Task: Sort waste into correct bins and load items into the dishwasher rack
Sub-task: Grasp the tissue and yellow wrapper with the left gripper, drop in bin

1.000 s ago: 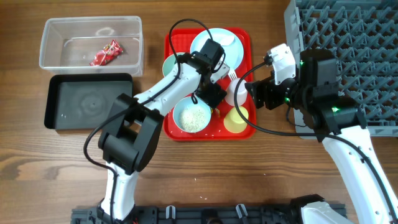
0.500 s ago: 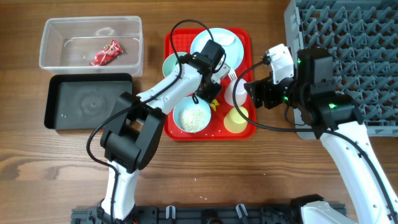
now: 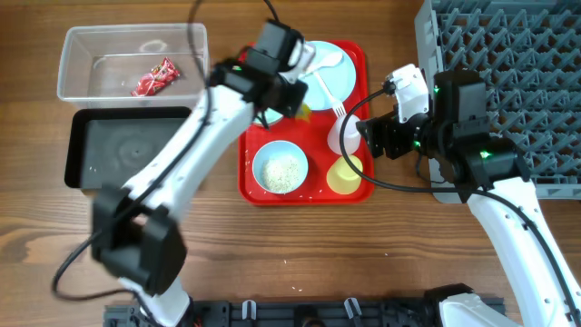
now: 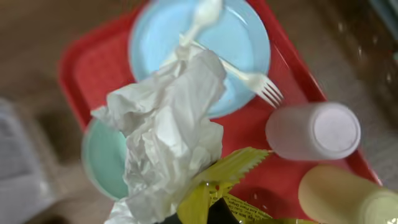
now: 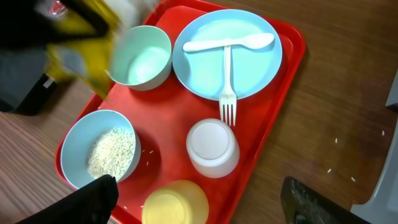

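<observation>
A wooden counter [image 3: 390,263] is seen from overhead, with a red tray [image 3: 250,191] at its centre. The left gripper [image 3: 289,95] hangs above the tray's far left corner, and its arm is blurred. Its jaws pinch a crumpled white tissue [image 4: 168,137] together with a yellow wrapper [image 4: 227,177]. In the left wrist view this wad fills the foreground and hides most of the fingers. On the tray below are the pale blue plate [image 4: 236,37] carrying the white spoon [image 5: 230,43] and fork [image 5: 227,81], an empty bowl [image 5: 142,57], a white cup [image 5: 212,148] and a yellow cup [image 5: 177,202].

Both bins lie off the tray, to the robot's left of the held waste. The clear tub [image 3: 91,41] is farther from the robot and contains a red wrapper [image 3: 154,77]. The black tray [image 3: 127,150] sits just beside it on the near side. Each bin's long axis runs left to right, so a sideways carry would reach a short end wall first. The left arm is much the nearer one, and the tub looks roughly level with its jaws.

The right gripper [image 3: 370,136] hovers just beside the white cup at the tray's right edge. Its jaws are spread wide and empty. The grey dishwasher rack [image 3: 508,54] stands behind it on the right.
</observation>
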Robot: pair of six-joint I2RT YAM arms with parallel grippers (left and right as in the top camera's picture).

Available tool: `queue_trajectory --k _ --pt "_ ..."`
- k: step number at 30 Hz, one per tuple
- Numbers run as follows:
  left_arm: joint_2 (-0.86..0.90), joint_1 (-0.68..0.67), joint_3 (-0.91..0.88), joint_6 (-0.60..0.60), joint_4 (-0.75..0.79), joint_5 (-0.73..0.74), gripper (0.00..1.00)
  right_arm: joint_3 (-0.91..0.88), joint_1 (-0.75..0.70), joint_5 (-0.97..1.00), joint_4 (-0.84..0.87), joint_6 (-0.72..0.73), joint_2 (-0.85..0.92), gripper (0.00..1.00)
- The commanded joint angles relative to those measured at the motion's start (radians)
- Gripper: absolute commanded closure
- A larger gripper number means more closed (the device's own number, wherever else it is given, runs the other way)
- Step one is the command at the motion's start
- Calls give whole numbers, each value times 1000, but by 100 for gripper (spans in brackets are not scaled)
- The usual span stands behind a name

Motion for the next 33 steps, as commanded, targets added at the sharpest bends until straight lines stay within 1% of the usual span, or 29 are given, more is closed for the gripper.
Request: queue_trajectory --k 1,4,9,11,12,13,14,15,16,20,23,27,29,31,33 --pt "-31 127 12 -15 17 -41 96 17 -2 -24 0 2 13 14" --pt "-7 271 11 -14 90 -98 96 17 -2 -24 0 2 13 13" --pt "47 459 11 -15 263 -88 96 17 -2 -24 0 2 13 13" --pt "71 502 11 -15 298 -60 92 17 -2 -24 0 2 13 12" --pt "82 515 11 -15 301 -41 75 17 -2 -24 0 2 13 12" --pt "93 529 11 -15 301 -12 49 17 -2 -24 0 2 13 12" --pt "102 537 11 -15 296 9 19 17 -2 -24 0 4 13 12" --pt "109 542 11 -15 291 13 3 17 -2 -24 0 4 13 12" --pt "110 544 11 -15 284 13 0 17 -2 -24 0 4 13 12" --pt "104 544 11 -15 273 13 0 17 -2 -24 -1 4 13 11" --pt "51 541 11 -23 229 34 0 17 -2 -24 -4 4 13 11" --pt "-56 519 11 -26 61 215 0 17 -2 -24 3 4 13 1" --pt "-84 499 11 -51 -42 286 0 17 -2 -25 7 3 13 0" --pt "-81 462 8 -139 -174 302 0 17 -2 -24 3 4 13 0" --pt "-71 420 -18 -158 -243 302 0 17 -2 -24 0 4 13 0"
